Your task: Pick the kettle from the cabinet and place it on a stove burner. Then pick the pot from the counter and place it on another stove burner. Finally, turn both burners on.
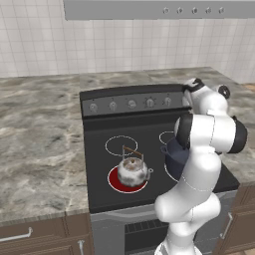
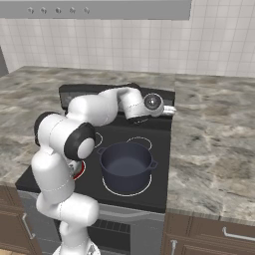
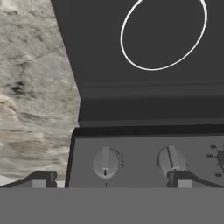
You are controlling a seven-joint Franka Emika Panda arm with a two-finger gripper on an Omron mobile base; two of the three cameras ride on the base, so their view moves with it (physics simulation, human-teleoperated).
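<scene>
The kettle (image 1: pixel 132 170) is sitting on the stove's (image 1: pixel 99 164) front-left burner, at about 7 o'clock on the cooktop. The pot (image 2: pixel 125 162) is resting on the front-right burner, at 5 o'clock. The knobs (image 1: pixel 131 104) are lining the panel at 12 o'clock, behind both. The bench (image 1: pixel 40 144) is flanking the stove at 3 and 9 o'clock.

The 2 base views look down from near left and near right, sharing the stove (image 1: pixel 99 149); hand view faces its knobs (image 3: pixel 105 162) closely.
</scene>
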